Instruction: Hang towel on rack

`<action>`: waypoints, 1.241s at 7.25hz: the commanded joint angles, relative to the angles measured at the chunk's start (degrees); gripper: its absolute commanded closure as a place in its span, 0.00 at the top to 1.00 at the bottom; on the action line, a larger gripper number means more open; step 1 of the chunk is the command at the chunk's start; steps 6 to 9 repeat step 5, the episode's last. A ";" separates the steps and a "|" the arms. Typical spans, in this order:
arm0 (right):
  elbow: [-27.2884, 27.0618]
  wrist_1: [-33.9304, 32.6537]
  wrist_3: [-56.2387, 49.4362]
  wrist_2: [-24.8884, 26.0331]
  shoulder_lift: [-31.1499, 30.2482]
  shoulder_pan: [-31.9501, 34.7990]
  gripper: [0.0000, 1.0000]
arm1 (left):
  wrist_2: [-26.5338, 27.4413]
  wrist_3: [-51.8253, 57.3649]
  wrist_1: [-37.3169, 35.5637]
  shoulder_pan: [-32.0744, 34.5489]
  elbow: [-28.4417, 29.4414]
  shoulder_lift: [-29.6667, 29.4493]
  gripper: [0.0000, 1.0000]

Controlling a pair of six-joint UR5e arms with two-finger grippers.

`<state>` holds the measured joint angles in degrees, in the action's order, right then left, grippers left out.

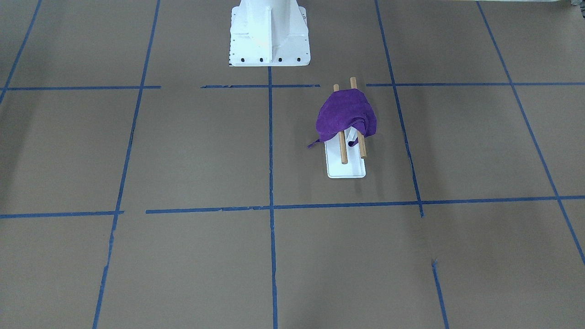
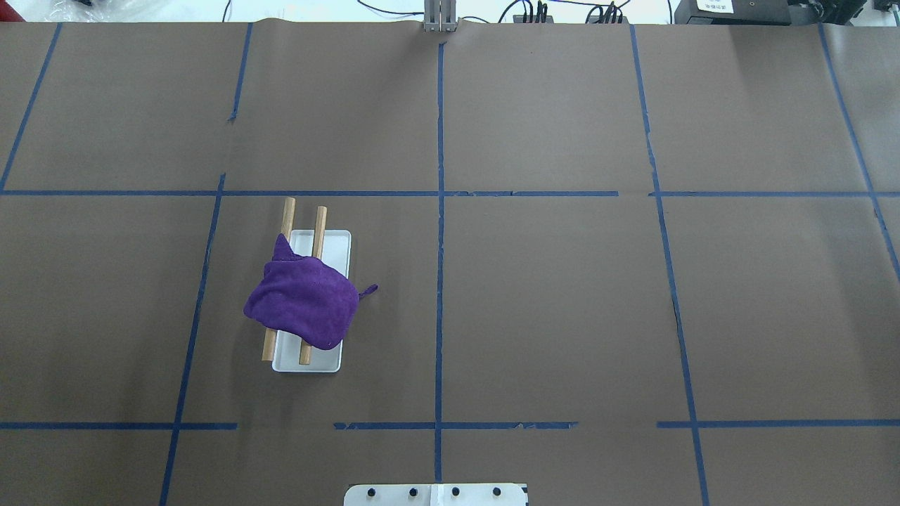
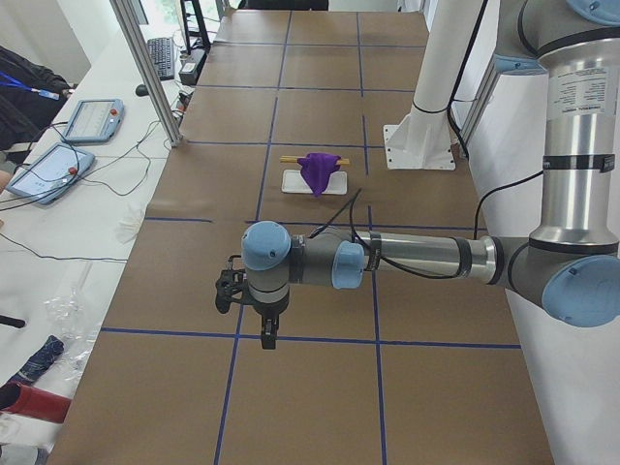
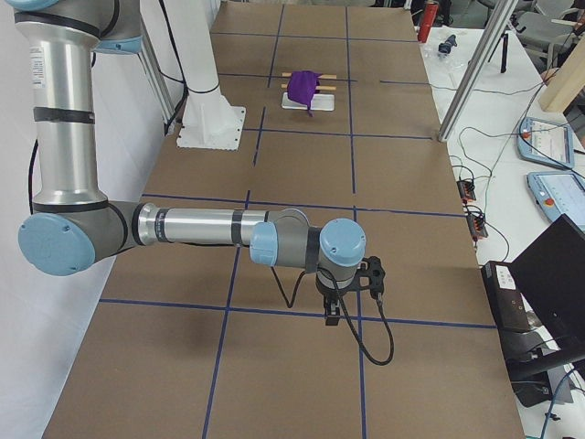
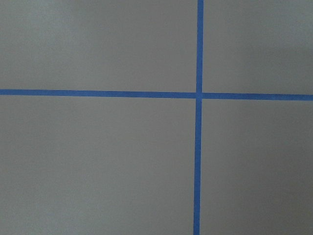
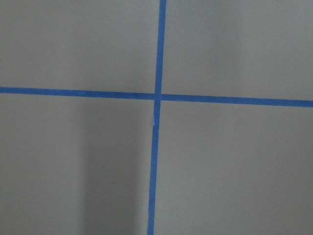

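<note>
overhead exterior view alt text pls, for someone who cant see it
A purple towel lies bunched across both wooden dowels of a small white-based rack, left of centre on a brown table marked with a blue tape grid. The dowel ends stick out past the cloth at both ends.

The purple towel lies bunched across both wooden dowels of the white-based rack, ends showing.

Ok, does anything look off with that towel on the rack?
Slightly. The towel lies across both dowels of the rack, but bunched and skewed, with a small tab sticking out one side.
</note>
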<state>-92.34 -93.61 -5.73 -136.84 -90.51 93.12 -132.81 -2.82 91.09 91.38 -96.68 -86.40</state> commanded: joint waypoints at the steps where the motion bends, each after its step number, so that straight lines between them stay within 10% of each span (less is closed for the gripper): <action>1: -0.03 0.00 -0.07 0.00 0.07 0.05 1.00 | 0.00 0.01 0.05 0.02 0.00 -0.09 1.00; 9: -0.12 0.00 -0.08 0.00 0.59 -0.04 1.00 | 0.00 0.27 0.14 0.02 0.09 0.00 1.00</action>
